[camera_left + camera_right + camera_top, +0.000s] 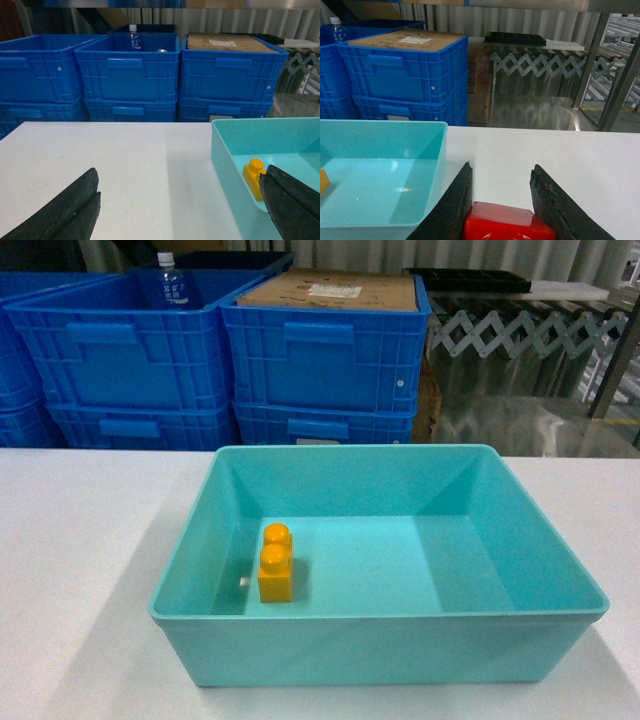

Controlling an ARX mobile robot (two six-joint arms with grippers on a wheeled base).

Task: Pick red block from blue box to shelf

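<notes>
While the right pincer [502, 210] is clenching the red block [507, 225] between its dark fingers [452, 205] above the white counter [560, 155], just beside the blue box [385, 135], the left pincer [180, 210] is hanging released, its jaws spread wide over the counter and the box's near corner. The box is now holding only a yellow brick [275, 562]; in the head view, neither arm is showing. The block is glossy and only its top is peeking out at the bottom edge of the right wrist view, so how deep the grip is sitting cannot be told; a shallow pinch could be letting it slip on the way to the shelf. The dark blue crates [405, 75] and steel uprights [590, 65] are standing behind the counter, and a low carry could be clipping them.
</notes>
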